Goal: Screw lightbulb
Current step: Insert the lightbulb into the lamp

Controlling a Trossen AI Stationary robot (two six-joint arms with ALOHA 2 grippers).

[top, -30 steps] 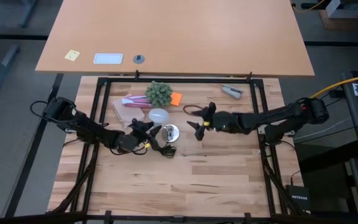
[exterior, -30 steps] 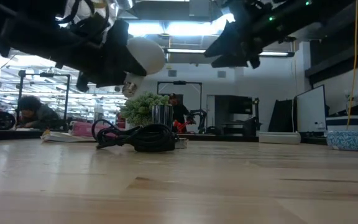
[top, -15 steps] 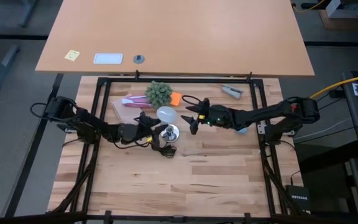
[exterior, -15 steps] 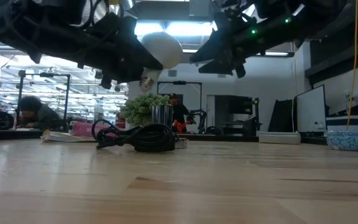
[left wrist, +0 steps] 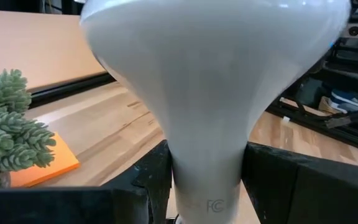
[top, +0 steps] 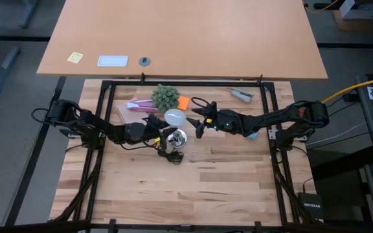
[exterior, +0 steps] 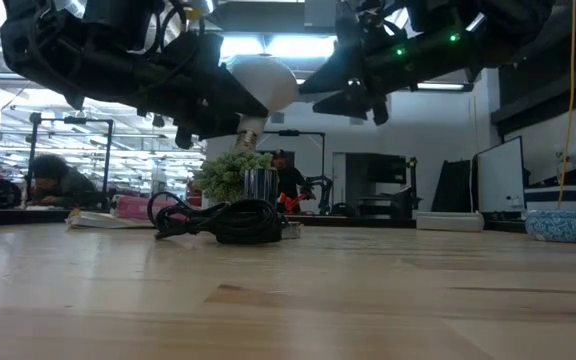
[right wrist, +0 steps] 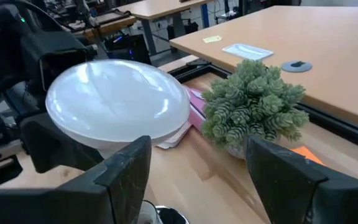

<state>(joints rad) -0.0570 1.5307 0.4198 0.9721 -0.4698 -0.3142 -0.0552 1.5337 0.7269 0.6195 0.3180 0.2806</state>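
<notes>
The frosted white lightbulb (top: 173, 117) is held in the air by my left gripper (top: 158, 127), which is shut on it. In the low view the bulb (exterior: 264, 80) stands clear above the table with its grey screw base (exterior: 249, 127) pointing down. The round white-and-silver socket disc (top: 177, 137) lies flat on the table just near of the bulb, with its black cord (top: 172, 155) coiled beside it. My right gripper (top: 197, 122) is open and empty just right of the bulb's dome (right wrist: 117, 102), fingers pointing at it without touching. My left gripper pinches the bulb's narrow neck (left wrist: 207, 183) between its two fingers (left wrist: 146, 183), just above the screw base. The fingers come level from the table's left and lie across the neck. The bulb is lifted clear, dome up and tilted toward the right gripper.
A small green plant (top: 166, 97) stands just beyond the bulb, with an orange note (top: 184, 102) and a pink packet (top: 138, 105) beside it. A grey tool (top: 241, 95) lies at the far right. The near half of the table (top: 199, 188) is bare wood.
My left gripper has risen and gone toward the table's right and far edge with the bulb, tipping it so the screw base points down. My right gripper has gone left toward the bulb's dome and stays open.
</notes>
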